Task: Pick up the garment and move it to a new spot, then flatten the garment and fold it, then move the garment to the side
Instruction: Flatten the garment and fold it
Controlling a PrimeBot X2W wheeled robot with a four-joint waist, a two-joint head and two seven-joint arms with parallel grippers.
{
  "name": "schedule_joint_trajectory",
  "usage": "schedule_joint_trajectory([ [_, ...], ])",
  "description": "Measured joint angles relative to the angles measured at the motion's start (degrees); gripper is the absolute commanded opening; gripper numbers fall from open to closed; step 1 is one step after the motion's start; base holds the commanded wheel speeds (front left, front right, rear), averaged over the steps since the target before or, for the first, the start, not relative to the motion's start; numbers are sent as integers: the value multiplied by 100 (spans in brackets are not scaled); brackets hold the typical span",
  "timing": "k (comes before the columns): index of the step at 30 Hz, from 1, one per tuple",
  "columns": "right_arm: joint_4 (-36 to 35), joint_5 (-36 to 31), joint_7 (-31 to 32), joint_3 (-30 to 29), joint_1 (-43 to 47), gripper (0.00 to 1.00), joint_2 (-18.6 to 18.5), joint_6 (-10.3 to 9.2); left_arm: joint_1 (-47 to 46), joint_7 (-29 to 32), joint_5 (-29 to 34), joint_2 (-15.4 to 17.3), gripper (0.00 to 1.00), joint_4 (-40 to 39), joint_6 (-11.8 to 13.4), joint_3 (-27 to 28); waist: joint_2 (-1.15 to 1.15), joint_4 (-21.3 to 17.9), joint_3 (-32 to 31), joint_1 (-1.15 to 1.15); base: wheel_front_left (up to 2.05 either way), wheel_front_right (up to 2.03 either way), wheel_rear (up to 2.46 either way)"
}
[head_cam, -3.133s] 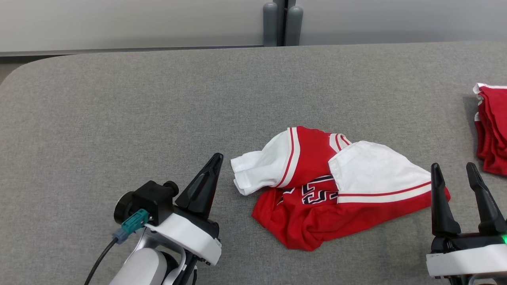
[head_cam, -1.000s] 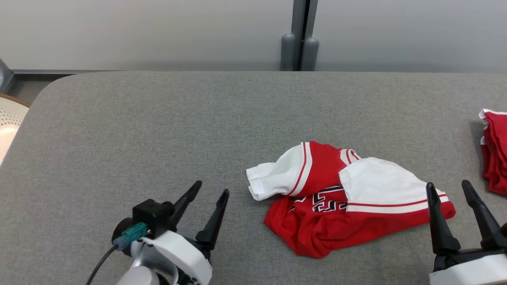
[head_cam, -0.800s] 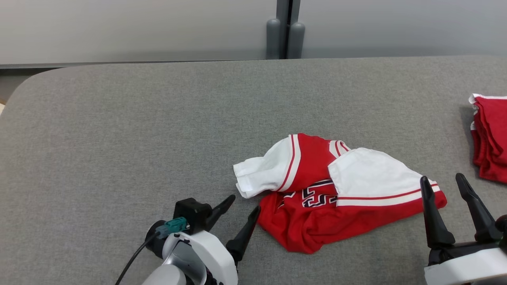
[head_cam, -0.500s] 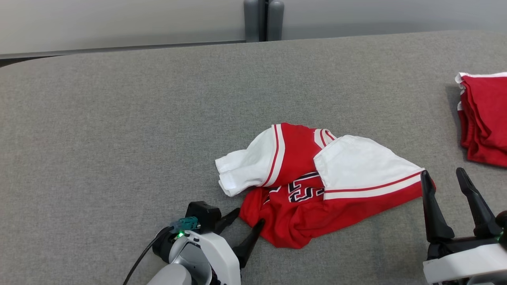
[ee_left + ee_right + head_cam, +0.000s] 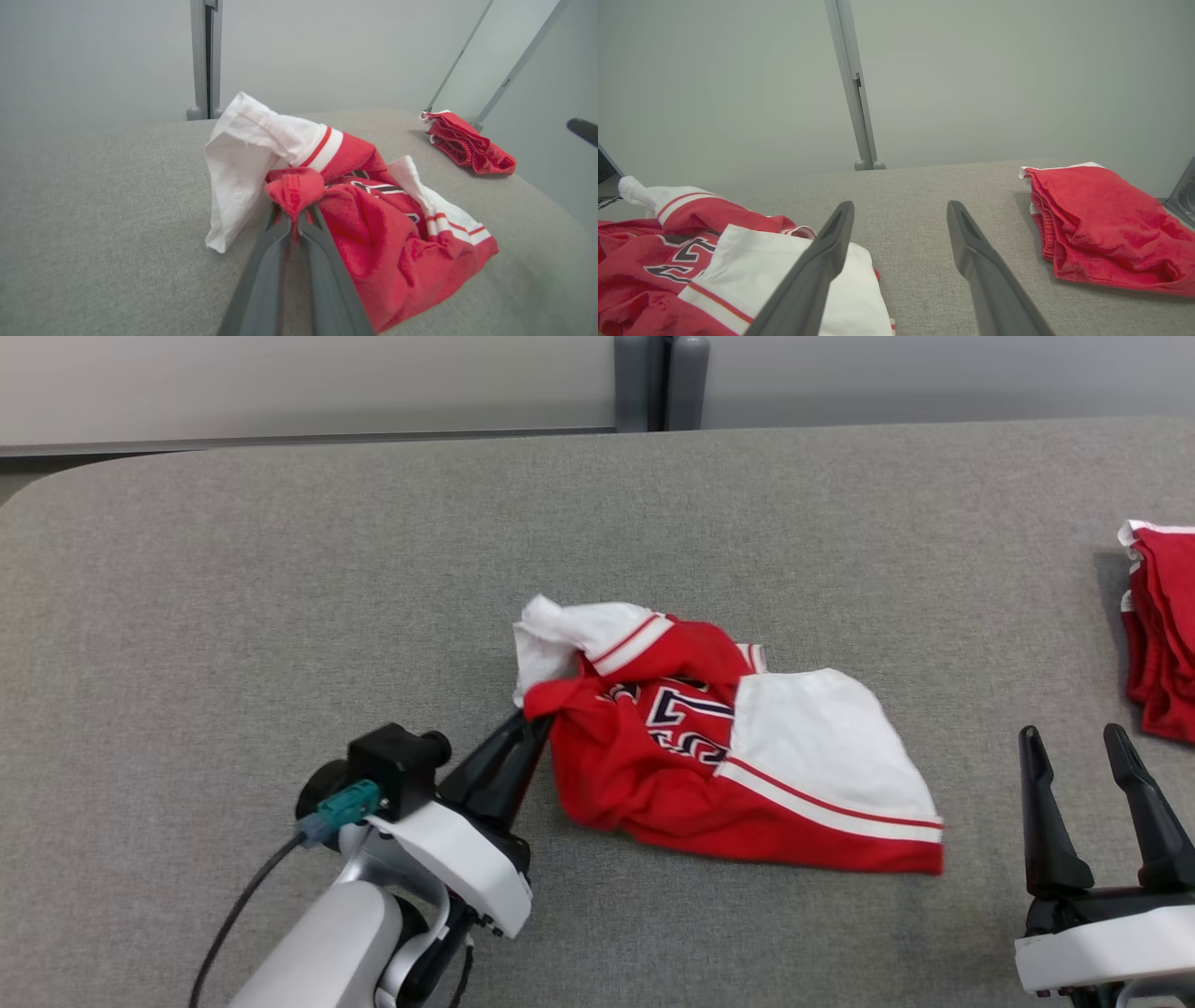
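Garment (image 5: 709,756) edge pinched in left end effector (image 5: 534,723).

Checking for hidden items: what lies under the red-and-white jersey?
Grey table shows all around the jersey; the left gripper pinches one corner in its jaws. Beneath the folds is covered.

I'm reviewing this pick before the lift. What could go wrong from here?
1. The left gripper pinches just a small bunch of red fabric on the jersey; it may slip once the weight comes on.
2. Held at one point, the crumpled jersey will likely hang bunched, which makes flattening harder.
3. A red pile lies at the table's right; a move that way could disturb it.
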Motion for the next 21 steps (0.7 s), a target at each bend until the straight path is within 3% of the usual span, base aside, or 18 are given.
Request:
schedule_joint_trajectory([
  [9, 115, 64, -89, -26, 7, 100, 51, 0, 104, 232, 29, 538, 0, -1682, 615, 567, 0, 144, -254, 0, 0, 0, 0],
  [13, 149, 83, -116, -25, 8, 100, 67, 0, 161, 341, 101, 626, 0, -2203, 804, 635, 0, 138, -287, 0, 0, 0, 0],
  [16, 174, 114, -137, 10, -12, 100, 73, 0, 157, 481, 99, 628, 0, -2235, 898, 658, 0, 100, -271, 0, 0, 0, 0],
  [21, 191, 121, -157, 94, -46, 100, 82, 0, -20, 443, -109, 437, 0, -1472, 921, 770, 0, -33, -160, 0, 0, 0, 0],
])
